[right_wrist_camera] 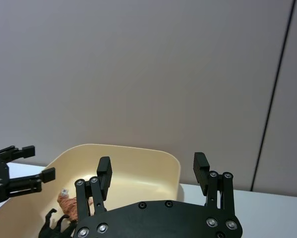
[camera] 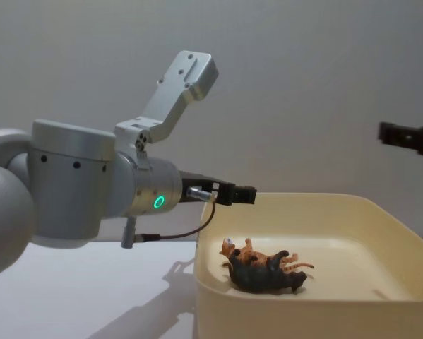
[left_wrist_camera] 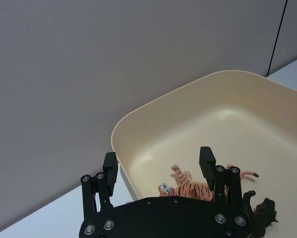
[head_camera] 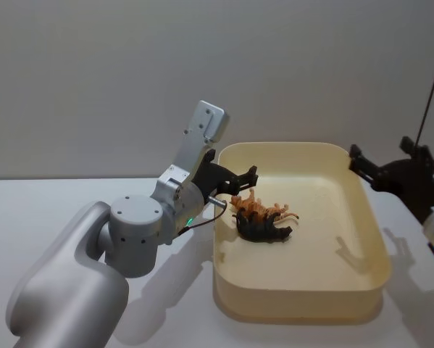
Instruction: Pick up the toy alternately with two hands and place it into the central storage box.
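- Left gripper (head_camera: pixel 247 177) is hovering over the left rim of the central storage box (head_camera: pixel 296 304), toward its far-left corner; jaws are sitting wide apart and holding nothing.
- In the left wrist view, the left gripper (left_wrist_camera: pixel 158 166) is looking down into the box (left_wrist_camera: pixel 138 116), with the orange striped tiger toy (left_wrist_camera: pixel 193 189) showing just beyond its fingers.
- Right gripper (head_camera: pixel 356 161) is hanging above the box's far-right corner; jaws are also spread apart and carrying nothing.
- Tiger toy (head_camera: pixel 264 210) is lying on its side on the box floor, in the left half.
- A black animal figure (head_camera: pixel 264 230) is lying against the tiger, touching it on the side nearer the robot.
- Chest view is showing the 2 toys piled together, tiger (camera: pixel 250 256) behind and black figure (camera: pixel 264 279) in front, below the left gripper (camera: pixel 243 193).
- Box is sitting on a white table (head_camera: pixel 72 196); a green ring (camera: pixel 158 203) is glowing on the left arm.
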Motion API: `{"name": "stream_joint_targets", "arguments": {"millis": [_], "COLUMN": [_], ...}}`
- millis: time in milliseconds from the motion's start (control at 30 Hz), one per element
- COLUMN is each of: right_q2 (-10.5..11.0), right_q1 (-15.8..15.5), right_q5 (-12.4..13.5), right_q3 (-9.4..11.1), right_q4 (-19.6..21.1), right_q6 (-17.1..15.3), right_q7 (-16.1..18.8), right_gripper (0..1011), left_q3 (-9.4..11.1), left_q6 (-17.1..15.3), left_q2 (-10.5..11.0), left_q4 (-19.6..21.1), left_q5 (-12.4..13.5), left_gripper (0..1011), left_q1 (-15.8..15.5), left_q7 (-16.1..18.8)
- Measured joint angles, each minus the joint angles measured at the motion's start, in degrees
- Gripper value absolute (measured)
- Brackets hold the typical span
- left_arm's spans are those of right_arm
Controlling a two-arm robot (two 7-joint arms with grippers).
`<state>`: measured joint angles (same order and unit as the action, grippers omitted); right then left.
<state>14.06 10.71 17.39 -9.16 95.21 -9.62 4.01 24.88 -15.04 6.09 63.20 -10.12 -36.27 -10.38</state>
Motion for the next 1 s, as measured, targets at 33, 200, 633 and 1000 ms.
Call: {"name": "stream_joint_targets", "arguments": {"millis": [33, 200, 633, 1000], "right_q2": [0.22, 2.13, 7.06, 10.5], "right_q1": [-0.29, -2.74, -9.28, -14.21], "right_q5": [0.2, 1.81, 4.22, 4.35], "right_q3": [0.19, 1.88, 6.43, 10.01], "right_q4": [0.3, 2.7, 6.77, 7.27], "right_q6": [0.02, 0.21, 1.07, 2.06], "right_q7": [-0.17, -1.57, -4.72, -6.3], "right_gripper": [1001, 1001, 1001, 1001], "left_q3": [0.0, 0.0, 0.0, 0.0], "left_q6": [0.0, 0.0, 0.0, 0.0], "left_q2": [0.0, 0.0, 0.0, 0.0], "left_q4": [0.0, 0.0, 0.0, 0.0], "left_q5": [0.0, 0.0, 0.0, 0.0], "left_gripper": [1002, 1002, 1002, 1002], "left_q1": [0.0, 0.0, 0.0, 0.0], "left_q7": [0.0, 0.0, 0.0, 0.0]}}
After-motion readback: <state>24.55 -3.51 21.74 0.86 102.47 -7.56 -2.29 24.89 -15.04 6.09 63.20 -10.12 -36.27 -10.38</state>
